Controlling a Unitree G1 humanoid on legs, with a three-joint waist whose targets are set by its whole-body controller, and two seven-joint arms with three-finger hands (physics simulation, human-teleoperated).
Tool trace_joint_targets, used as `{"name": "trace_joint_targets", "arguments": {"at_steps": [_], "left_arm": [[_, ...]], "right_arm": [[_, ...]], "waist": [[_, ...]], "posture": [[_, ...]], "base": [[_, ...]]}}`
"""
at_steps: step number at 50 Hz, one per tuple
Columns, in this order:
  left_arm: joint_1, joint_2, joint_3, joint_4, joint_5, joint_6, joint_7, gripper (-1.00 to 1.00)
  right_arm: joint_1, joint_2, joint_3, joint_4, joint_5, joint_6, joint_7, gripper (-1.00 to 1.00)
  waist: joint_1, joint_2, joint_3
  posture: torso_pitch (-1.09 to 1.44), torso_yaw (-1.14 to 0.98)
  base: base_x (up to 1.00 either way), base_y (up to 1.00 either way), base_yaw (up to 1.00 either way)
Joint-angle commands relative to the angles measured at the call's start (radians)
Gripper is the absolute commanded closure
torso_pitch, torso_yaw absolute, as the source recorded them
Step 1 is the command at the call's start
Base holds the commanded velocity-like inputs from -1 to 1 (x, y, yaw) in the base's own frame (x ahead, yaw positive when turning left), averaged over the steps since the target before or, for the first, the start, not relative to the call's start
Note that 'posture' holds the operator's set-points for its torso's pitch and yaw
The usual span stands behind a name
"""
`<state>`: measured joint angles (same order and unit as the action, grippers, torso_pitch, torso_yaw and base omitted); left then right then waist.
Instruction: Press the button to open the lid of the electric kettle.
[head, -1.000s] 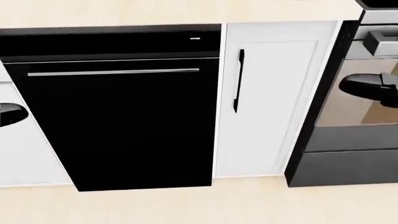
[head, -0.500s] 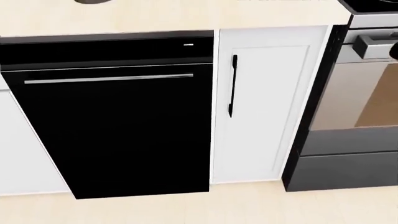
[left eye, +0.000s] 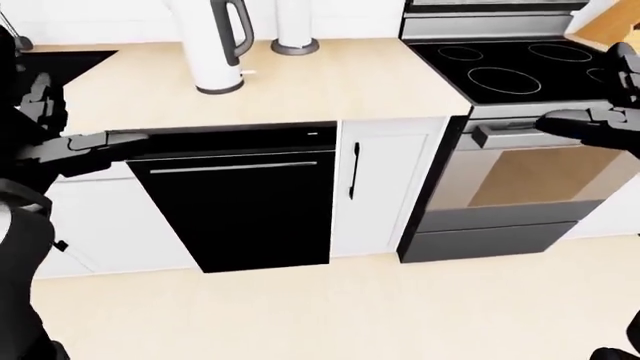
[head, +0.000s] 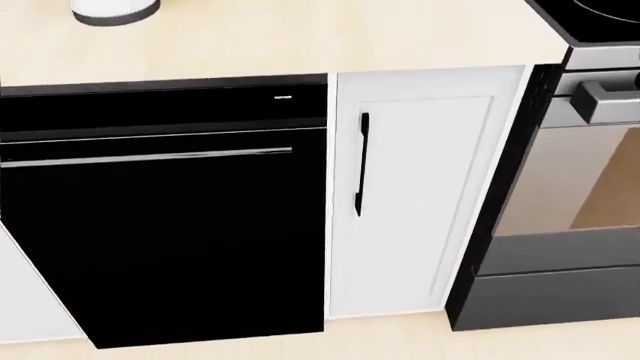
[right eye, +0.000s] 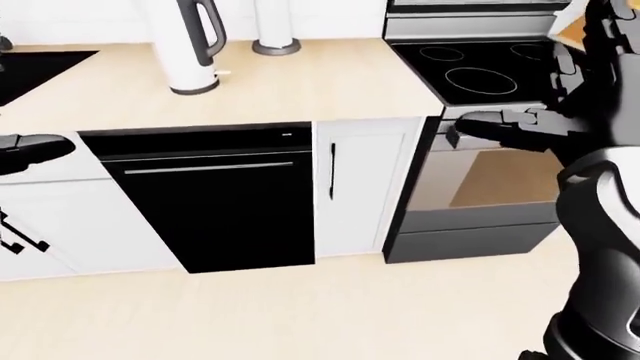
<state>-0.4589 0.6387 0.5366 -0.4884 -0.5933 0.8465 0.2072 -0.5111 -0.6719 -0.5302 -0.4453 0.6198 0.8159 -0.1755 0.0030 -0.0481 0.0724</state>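
Although the kitchen things keep their places, the whole head view has slid downward since a second ago, which is the camera's motion: the dishwasher (head: 165, 217) and the white cabinet door (head: 410, 195) sit lower in it, more of the countertop (head: 300, 41) shows at the top, and the base of the electric kettle (left eye: 215, 45) now peeks in at that view's top left. The dark hand shapes seen at both edges of that view two seconds ago are gone from it.

In the left-eye view the kettle, white with a dark handle, stands upright on the countertop above the dishwasher, its top cut off by the frame, so its lid and button are out of sight. Just to its right stands a white cylinder on a grey base (left eye: 294, 34). The stove (left eye: 520, 71) fills the right side.

The left hand (left eye: 85, 145) hangs at that view's left, level with the counter's edge, well apart from the kettle. The right hand (right eye: 500, 127) hovers by the stove's handle. Whether either hand's fingers are spread or closed cannot be told.
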Motion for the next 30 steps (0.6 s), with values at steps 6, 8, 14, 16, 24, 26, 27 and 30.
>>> {"name": "trace_joint_targets", "arguments": {"at_steps": [6,8,14,16,24,26,27,30], "left_arm": [[-0.034,0.036,0.039,-0.028,-0.005,-0.029,0.009,-1.0],[-0.036,0.036,0.04,-0.026,-0.009,-0.03,0.014,-1.0],[-0.037,0.043,0.043,-0.023,-0.02,-0.029,0.021,-1.0],[-0.038,0.045,0.044,-0.022,-0.023,-0.03,0.024,-1.0],[-0.047,0.06,0.052,-0.026,-0.051,-0.014,0.042,-1.0],[-0.046,0.062,0.052,-0.026,-0.055,-0.015,0.045,-1.0],[-0.045,0.063,0.051,-0.025,-0.056,-0.016,0.045,-1.0],[-0.045,0.066,0.051,-0.024,-0.059,-0.018,0.048,-1.0]], "right_arm": [[-0.035,-0.025,-0.007,-0.04,0.016,-0.028,-0.003,-1.0],[-0.034,-0.027,-0.007,-0.041,0.018,-0.029,-0.004,-1.0],[-0.037,-0.031,-0.01,-0.042,0.029,-0.025,-0.01,-1.0],[-0.038,-0.034,-0.01,-0.041,0.032,-0.024,-0.012,-1.0],[-0.044,-0.047,-0.012,-0.043,0.048,-0.015,-0.018,-1.0],[-0.044,-0.048,-0.012,-0.044,0.05,-0.015,-0.019,-1.0],[-0.043,-0.048,-0.011,-0.044,0.05,-0.015,-0.019,-1.0],[-0.042,-0.049,-0.011,-0.045,0.051,-0.015,-0.02,-1.0]], "waist": [[-0.004,0.019,-0.025],[-0.011,0.041,-0.024],[-0.009,0.114,-0.041],[-0.006,0.12,-0.025],[0.021,0.035,-0.02],[0.023,-0.015,-0.052],[0.014,0.006,-0.043],[0.003,-0.006,-0.041]], "posture": [[0.0,0.0],[0.0,0.0],[0.0,0.0],[0.0,0.0],[0.0,0.0],[0.0,0.0],[0.0,0.0],[0.0,0.0]], "base": [[0.35,0.11,0.0],[0.35,0.13,0.0],[0.35,0.14,0.0],[0.35,0.13,0.0],[0.34,0.19,0.0],[0.24,0.25,0.0],[0.23,0.25,0.0],[0.24,0.25,0.0]]}}
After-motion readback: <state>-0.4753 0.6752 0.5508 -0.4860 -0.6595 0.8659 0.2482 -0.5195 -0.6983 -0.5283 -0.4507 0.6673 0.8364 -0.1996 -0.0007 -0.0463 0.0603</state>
